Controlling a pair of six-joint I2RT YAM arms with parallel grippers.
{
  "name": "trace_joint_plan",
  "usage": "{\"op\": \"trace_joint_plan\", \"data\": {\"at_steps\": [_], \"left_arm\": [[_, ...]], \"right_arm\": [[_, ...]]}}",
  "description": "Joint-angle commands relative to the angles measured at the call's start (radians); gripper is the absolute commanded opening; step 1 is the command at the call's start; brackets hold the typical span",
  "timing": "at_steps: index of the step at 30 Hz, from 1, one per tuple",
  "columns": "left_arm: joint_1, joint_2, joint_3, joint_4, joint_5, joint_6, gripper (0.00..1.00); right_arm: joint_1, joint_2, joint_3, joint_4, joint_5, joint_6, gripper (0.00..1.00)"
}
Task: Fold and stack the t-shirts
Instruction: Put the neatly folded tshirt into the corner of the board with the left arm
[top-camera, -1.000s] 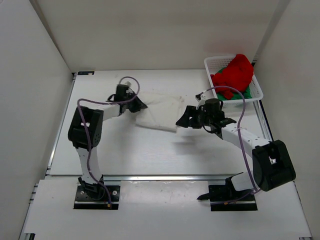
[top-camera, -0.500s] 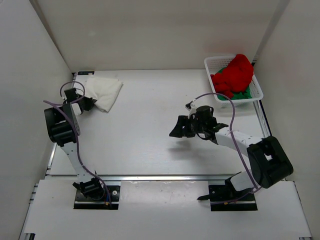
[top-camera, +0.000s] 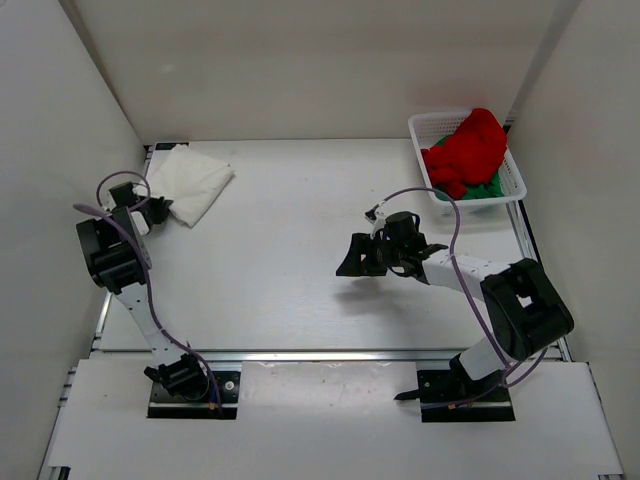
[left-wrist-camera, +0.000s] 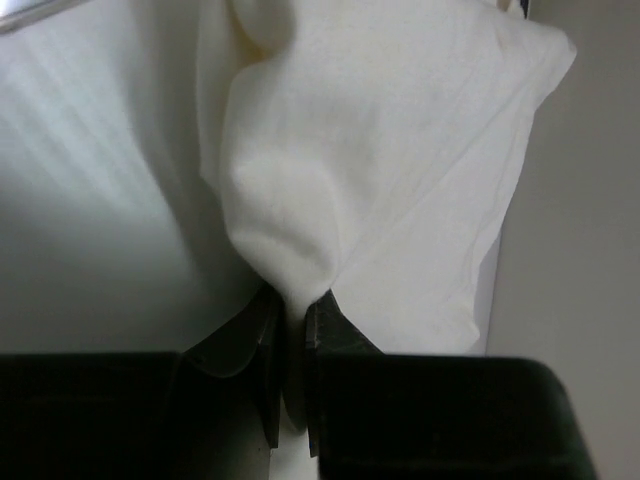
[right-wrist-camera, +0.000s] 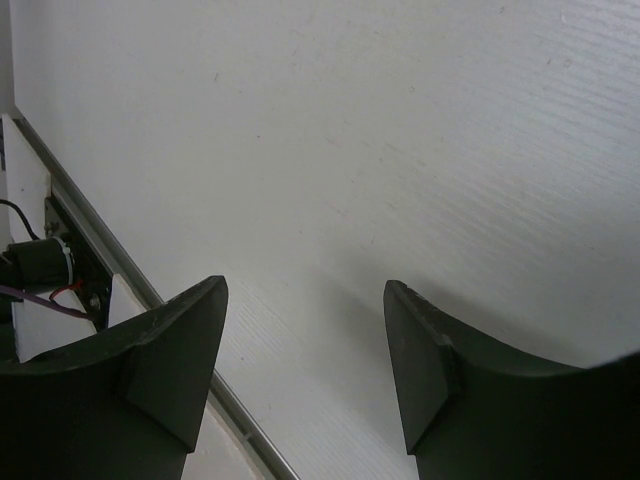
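Three t-shirts appear here, and we read the scene from left to right. At the far-left corner of the table (top-camera: 280, 260) lies the white t-shirt (top-camera: 190, 180), folded into a flat rectangle, close beside the left wall. The left arm (top-camera: 112, 258) stands folded up along the table's left edge, and the left jaws meet the shirt at its near-left edge. In the left wrist view we see the two dark fingers (left-wrist-camera: 240, 345) drawn almost together, with a puckered fold of the white cloth clamped between them; the rest of the cloth fans away from that pinch.

Toward the middle of the table, the right arm (top-camera: 500, 290) reaches leftward from its base. We see the right jaws spread wide apart and hanging over the table surface. In the right wrist view both fingers (right-wrist-camera: 165, 370) show only white table between them.

At the far-right corner sits the white mesh basket (top-camera: 515, 180). We note the red t-shirt (top-camera: 470, 148) heaped inside and rising above the rim, with the green t-shirt (top-camera: 490, 187) showing beneath it on the near side, both well apart from the right jaws
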Motion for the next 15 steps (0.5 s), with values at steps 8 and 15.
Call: {"op": "trace_joint_plan", "data": {"at_steps": [8,15], "left_arm": [[-0.027,-0.206,-0.346,0.236,-0.230,-0.247,0.11],[-0.065,-0.095,-0.159,0.267,-0.249,-0.325,0.14]], "right_arm": [[0.022,-0.028,0.019,-0.007,-0.011,-0.031,0.63],[0.013,-0.069,-0.009,-0.045,-0.007,-0.034,0.62]]}}
